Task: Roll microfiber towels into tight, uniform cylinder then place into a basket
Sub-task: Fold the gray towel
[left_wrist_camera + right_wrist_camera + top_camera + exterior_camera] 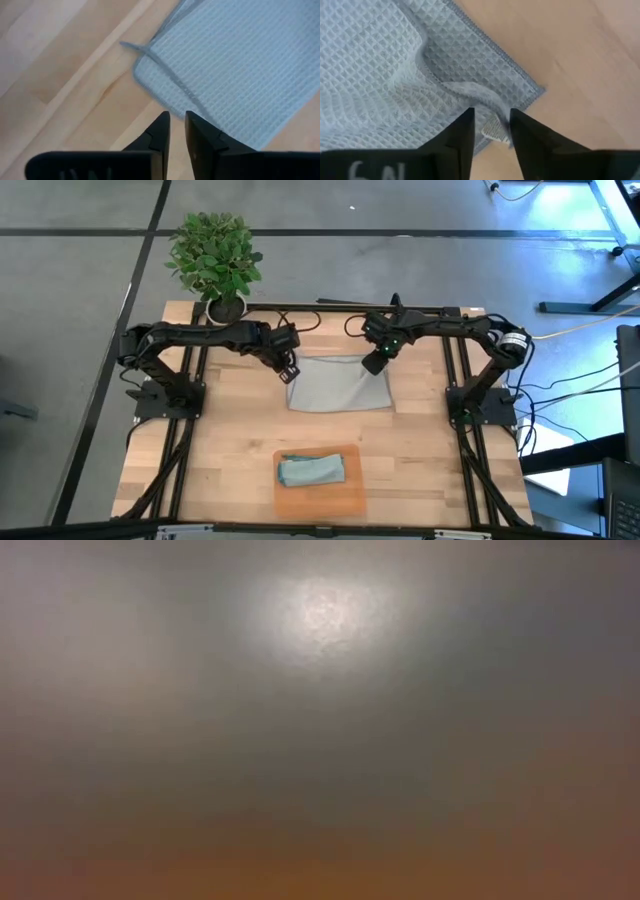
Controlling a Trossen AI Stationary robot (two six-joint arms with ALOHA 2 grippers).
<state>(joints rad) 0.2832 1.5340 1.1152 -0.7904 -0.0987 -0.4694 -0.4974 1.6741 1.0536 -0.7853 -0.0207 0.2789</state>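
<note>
Grey towel: flat waffle-weave microfiber cloth (338, 383), spread on the pale wooden slat table (220, 450), the landmark here; its far edge lies toward the plant side.
Left gripper: (177, 125) over the grey towel's far-left corner, fingers narrowly parted, pinching nothing; the hemmed corner edge and bare wood show just ahead.
Right gripper: (491, 120) at the grey towel's far-right corner, fingers a little apart, a puckered fold and small tag of the cloth lying between them; whether they grip it cannot be told.
Teal towel: loosely rolled blue-teal cloth (311, 470), inside the tray.
Basket: shallow orange-tan rectangular tray (320, 498), well apart from the grey towel, toward the near edge.
Open room: bare wood between towel and tray.
Plant: leafy green, white pot (216, 260), beyond the towel's far-left corner.
Low view: blurred, nothing discernible.
</note>
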